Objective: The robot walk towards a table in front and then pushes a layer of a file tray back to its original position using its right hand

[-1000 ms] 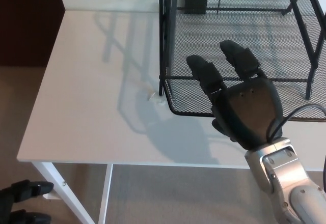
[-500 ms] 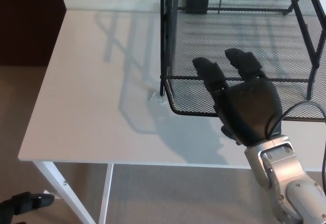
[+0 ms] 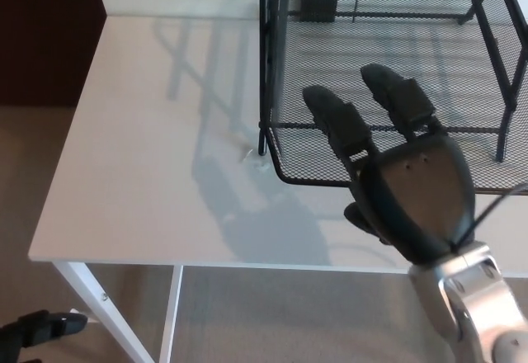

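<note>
Scene evenly lit, moderately bright; no harsh glare. White table shows soft grey shadows: frame of file tray casts long slanted lines to my left, and my right hand casts diffuse dark patch on tabletop below it. Shadows fall leftward and toward me, so light comes from upper right. Upper left corner very dark. Focus sharp overall; mesh clearly resolved.
</note>
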You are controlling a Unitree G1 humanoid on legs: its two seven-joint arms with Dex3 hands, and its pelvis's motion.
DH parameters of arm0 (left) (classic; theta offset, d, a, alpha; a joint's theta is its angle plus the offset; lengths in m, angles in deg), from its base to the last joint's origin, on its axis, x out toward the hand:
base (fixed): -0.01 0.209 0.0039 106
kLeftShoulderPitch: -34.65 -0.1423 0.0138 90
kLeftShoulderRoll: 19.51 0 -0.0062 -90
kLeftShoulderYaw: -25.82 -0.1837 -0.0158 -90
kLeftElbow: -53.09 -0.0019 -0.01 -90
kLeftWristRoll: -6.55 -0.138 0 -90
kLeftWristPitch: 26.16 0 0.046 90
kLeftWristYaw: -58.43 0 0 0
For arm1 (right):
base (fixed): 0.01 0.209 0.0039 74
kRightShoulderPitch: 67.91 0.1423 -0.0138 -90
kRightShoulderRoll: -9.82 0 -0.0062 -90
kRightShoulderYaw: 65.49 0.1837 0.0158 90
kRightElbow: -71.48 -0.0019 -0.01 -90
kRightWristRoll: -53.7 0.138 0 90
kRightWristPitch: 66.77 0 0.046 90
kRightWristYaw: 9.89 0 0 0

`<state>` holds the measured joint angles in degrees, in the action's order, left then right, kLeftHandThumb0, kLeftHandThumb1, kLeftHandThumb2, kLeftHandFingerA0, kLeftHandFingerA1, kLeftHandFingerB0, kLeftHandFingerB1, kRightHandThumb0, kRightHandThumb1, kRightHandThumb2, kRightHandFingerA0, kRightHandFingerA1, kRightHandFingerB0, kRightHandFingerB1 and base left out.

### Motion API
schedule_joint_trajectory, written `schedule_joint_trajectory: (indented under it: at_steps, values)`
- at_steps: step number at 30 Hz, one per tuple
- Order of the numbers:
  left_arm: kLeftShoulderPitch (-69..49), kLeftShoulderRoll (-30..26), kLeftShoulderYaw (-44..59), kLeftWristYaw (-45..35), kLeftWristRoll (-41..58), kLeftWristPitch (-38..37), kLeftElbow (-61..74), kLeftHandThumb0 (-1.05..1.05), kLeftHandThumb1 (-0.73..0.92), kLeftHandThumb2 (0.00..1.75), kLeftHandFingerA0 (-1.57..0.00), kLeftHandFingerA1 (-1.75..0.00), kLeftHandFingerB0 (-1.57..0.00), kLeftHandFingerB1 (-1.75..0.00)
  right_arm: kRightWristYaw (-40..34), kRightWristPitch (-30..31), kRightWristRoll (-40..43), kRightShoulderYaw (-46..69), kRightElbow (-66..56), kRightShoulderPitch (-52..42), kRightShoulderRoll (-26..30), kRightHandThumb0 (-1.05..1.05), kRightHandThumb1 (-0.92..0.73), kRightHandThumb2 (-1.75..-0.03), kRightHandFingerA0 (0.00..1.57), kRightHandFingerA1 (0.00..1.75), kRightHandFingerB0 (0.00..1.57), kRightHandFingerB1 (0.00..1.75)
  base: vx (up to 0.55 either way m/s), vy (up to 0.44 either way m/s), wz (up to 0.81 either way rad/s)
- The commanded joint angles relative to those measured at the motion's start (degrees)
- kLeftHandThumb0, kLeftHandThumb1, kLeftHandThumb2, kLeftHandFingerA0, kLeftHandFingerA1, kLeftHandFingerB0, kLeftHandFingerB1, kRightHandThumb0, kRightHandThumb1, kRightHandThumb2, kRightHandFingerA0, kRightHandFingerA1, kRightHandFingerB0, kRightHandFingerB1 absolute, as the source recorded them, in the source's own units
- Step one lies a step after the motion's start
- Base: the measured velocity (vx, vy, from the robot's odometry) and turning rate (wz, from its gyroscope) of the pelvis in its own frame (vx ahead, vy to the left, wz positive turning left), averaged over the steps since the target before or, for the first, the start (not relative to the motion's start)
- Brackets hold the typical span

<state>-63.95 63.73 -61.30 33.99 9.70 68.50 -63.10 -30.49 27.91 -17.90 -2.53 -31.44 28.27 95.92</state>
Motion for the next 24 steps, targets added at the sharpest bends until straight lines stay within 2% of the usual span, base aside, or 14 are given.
schedule_joint_trajectory:
  at_steps: [1, 2, 3, 4, 5, 10, 13, 14, 15, 17, 18, 22, 23, 24]
  values:
    - [-0.19, -1.09, -0.03, 0.0, -0.99, -0.68, 0.26, 0.04, 0.46, 0.88, -0.48, -0.63, -0.25, -0.52, 3.57, -2.02, 1.4, 0.41, -8.12, -4.03, 2.42, -0.3, 0.04, -0.68, 0.01, 0.53, 0.0, 0.51, 0.0, 0.0, 0.0]
    - [-0.21, -1.13, -0.07, -0.01, -1.04, -0.68, 0.31, 0.04, 0.46, 0.88, -0.48, -0.63, -0.25, -0.52, 3.59, -2.21, 1.69, 0.48, -8.23, -4.25, 2.57, -0.3, 0.04, -0.68, 0.01, 0.53, 0.0, 0.51, 0.0, 0.0, 0.0]
    - [-0.08, -1.12, -0.18, -0.01, -1.18, -1.0, -0.05, 0.03, 0.46, 0.88, -0.49, -0.63, -0.26, -0.52, 3.65, -2.63, 2.23, 0.73, -8.31, -5.19, 3.12, -0.63, -0.3, -0.5, 0.06, 0.4, 0.1, 0.31, 0.0, 0.0, 0.0]
    - [0.26, -1.13, -0.22, -0.06, -1.23, -1.36, -0.52, 0.03, 0.46, 0.88, -0.49, -0.63, -0.26, -0.52, 3.92, -2.78, 2.39, 0.94, -8.38, -5.63, 3.44, -0.66, -0.26, -0.56, 0.06, 0.42, 0.08, 0.33, 0.0, 0.0, 0.0]
    - [0.45, -1.12, -0.26, -0.03, -1.29, -1.56, -0.76, 0.03, 0.64, 0.57, -0.57, -0.49, -0.39, -0.39, 4.38, -2.85, 2.52, 1.11, -8.58, -6.11, 3.68, -0.64, -0.26, -0.56, 0.07, 0.38, 0.1, 0.32, 0.0, 0.0, 0.0]
    - [1.78, -0.83, -0.31, 0.19, -1.26, -0.57, -0.93, 0.02, 0.62, 0.57, -0.55, -0.48, -0.4, -0.4, 5.47, -2.94, 0.7, 1.29, -12.5, -10.77, 5.08, -0.66, -0.31, -0.51, 0.05, 0.39, 0.12, 0.31, 0.0, 0.0, 0.0]
    - [2.07, -0.73, -0.23, 0.0, -1.09, -0.37, -1.19, 0.03, 0.62, 0.57, -0.55, -0.49, -0.39, -0.39, 2.98, -6.07, 2.2, 2.9, -20.0, -16.0, 7.27, -0.71, -0.29, -0.6, 0.02, 0.41, 0.04, 0.29, 0.0, 0.0, 0.0]
    - [2.84, -1.06, -0.41, -0.48, -1.31, -1.26, -2.17, 0.03, 0.62, 0.57, -0.56, -0.49, -0.39, -0.4, 1.25, -7.77, 3.63, 4.24, -23.05, -18.28, 8.22, -0.68, -0.28, -0.59, 0.04, 0.45, 0.08, 0.34, 0.0, 0.0, 0.0]
    - [2.84, -1.28, -0.4, -0.77, -1.3, -1.31, -2.41, 0.03, 0.63, 0.57, -0.55, -0.49, -0.38, -0.39, 0.56, -9.86, 6.89, 6.54, -27.82, -22.7, 9.9, -0.65, -0.27, -0.63, 0.01, 0.29, 0.07, 0.38, 0.0, 0.0, 0.0]
    - [2.73, -1.29, -0.16, -1.07, -1.0, -1.77, -2.98, 0.03, 0.64, 0.57, -0.55, -0.5, -0.38, -0.39, -0.98, -13.07, 10.96, 9.78, -32.19, -28.27, 11.96, -0.66, -0.27, -0.61, 0.02, 0.29, 0.09, 0.4, 0.0, 0.0, 0.0]
    - [2.46, -1.44, -0.13, -1.18, -1.06, -2.05, -3.55, 0.03, 0.45, 0.87, -0.47, -0.63, -0.26, -0.52, -2.1, -14.91, 12.93, 11.57, -34.16, -32.22, 13.04, -0.65, -0.27, -0.62, 0.01, 0.31, 0.1, 0.42, 0.0, 0.0, 0.0]
    - [1.39, -1.15, -0.02, -1.77, -0.54, -1.65, -3.36, 0.02, 0.47, 0.88, -0.46, -0.63, -0.25, -0.52, -9.18, -22.99, 20.44, 20.97, -36.02, -46.91, 15.5, -0.6, -0.33, -0.51, 0.0, 0.43, 0.16, 0.38, 0.0, 0.0, 0.0]
    - [1.07, -1.14, -0.65, -0.9, -1.61, -1.93, -3.24, 0.01, 0.65, 0.57, -0.56, -0.49, -0.38, -0.39, -14.57, -26.71, 22.49, 26.25, -34.16, -54.14, 14.58, -0.58, -0.3, -0.5, 0.01, 0.52, 0.22, 0.37, 0.0, 0.0, 0.0]
    - [0.95, -1.11, -0.81, -0.71, -1.86, -2.06, -3.47, 0.02, 0.65, 0.57, -0.56, -0.48, -0.37, -0.38, -15.84, -28.52, 23.82, 28.11, -33.27, -56.85, 13.97, -0.53, -0.27, -0.5, 0.04, 0.52, 0.24, 0.36, 0.0, 0.0, 0.0]
